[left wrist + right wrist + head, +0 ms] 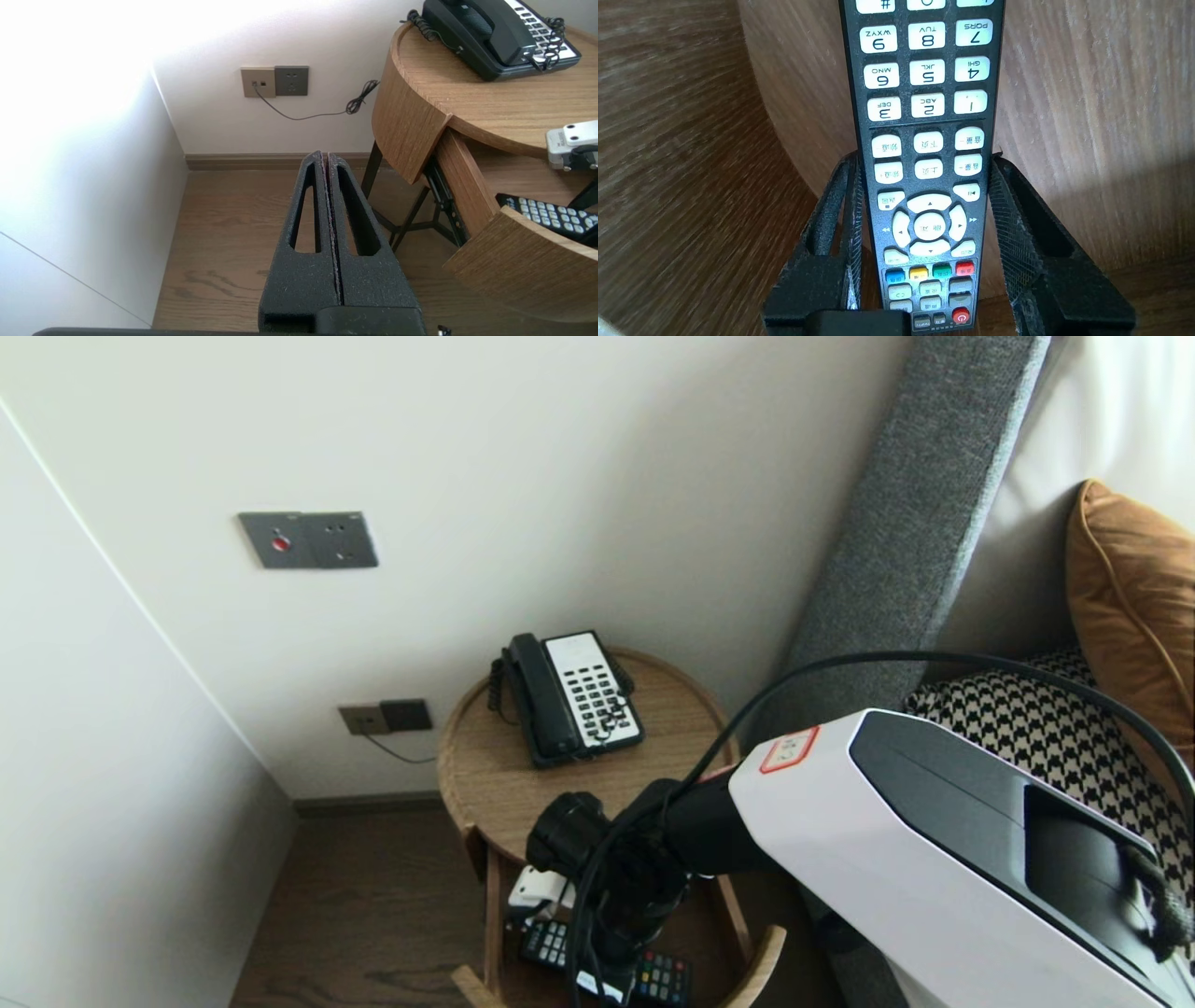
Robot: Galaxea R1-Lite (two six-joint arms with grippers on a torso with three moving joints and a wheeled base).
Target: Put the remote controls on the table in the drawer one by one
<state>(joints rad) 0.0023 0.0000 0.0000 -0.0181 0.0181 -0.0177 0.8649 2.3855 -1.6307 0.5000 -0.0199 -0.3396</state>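
Right gripper (924, 161), jaws clamping remote (927, 79), keypad cropped

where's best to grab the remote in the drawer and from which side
Take the remote across its narrow width, on the two straight long edges by the arrow pad, coming straight down from above. It is slim and flat, and the drawer wall curves close past its far end. The right gripper has its jaws on just those edges.

A black telephone (569, 698) sits on the round wooden table (686, 733), wall socket (385, 717) behind.
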